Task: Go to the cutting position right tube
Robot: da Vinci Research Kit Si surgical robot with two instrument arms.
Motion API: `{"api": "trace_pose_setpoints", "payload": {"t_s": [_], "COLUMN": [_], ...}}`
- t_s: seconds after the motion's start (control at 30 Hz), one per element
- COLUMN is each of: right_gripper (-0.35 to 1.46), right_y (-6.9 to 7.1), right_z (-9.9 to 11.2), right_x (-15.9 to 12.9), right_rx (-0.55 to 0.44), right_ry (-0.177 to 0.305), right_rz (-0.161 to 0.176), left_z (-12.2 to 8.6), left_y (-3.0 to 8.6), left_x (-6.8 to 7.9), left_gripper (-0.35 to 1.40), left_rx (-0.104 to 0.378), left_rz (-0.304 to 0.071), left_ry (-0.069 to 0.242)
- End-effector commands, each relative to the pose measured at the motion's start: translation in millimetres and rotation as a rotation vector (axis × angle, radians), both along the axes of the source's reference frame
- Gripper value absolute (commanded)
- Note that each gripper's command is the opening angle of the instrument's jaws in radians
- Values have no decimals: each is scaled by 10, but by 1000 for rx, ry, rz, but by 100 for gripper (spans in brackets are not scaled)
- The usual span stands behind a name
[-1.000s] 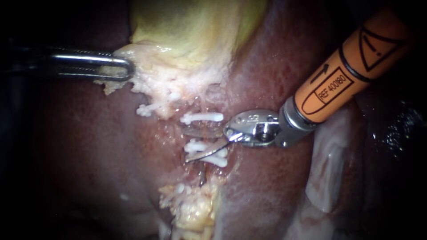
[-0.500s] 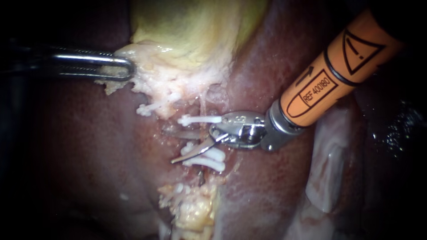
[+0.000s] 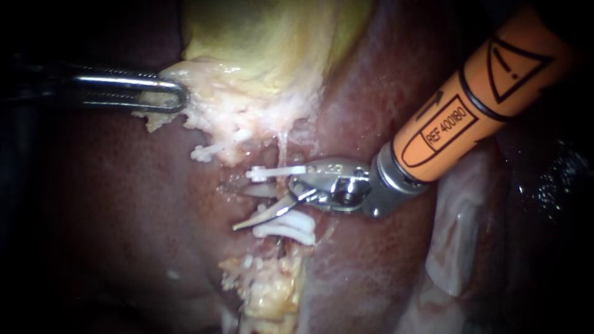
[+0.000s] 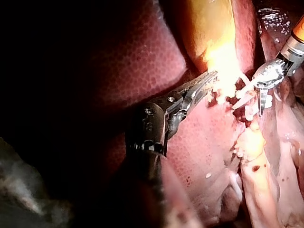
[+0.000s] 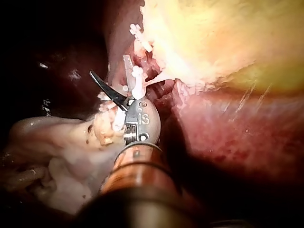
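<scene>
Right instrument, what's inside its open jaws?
A stretch of the tube, it seems, between the upper clip and the lower clips. The right instrument's lower jaw covers part of the lower clips; the tube's underside is hidden.

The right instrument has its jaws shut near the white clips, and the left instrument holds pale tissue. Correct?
No: the right instrument has its jaws open near the white clips, as the endoscope view shows. The left instrument holds pale tissue.

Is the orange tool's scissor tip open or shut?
Open: the blades of the right instrument spread in a V with a visible gap.
</scene>
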State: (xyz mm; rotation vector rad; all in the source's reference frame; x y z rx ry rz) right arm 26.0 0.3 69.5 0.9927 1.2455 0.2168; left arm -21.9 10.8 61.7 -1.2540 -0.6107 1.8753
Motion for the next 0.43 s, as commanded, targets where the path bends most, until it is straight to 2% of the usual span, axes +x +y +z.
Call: {"api": "trace_pose_setpoints", "payload": {"t_s": [0.03, 0.37, 0.43], "right_gripper": [124, 124, 124], "right_y": [-1, -4, -5], "right_z": [-3, -7, -6], "right_x": [0, 1, 1], "right_rx": [4, 13, 52], "right_ry": [-2, -9, -36], "right_rz": [-2, 1, 2], "left_z": [0, 0, 0], "left_y": [0, 0, 0], "left_x": [0, 0, 0], "left_gripper": [-35, -35, -35], "left_rx": [0, 0, 0], "left_rz": [1, 0, 0], "left_ry": [-1, -1, -1]}}
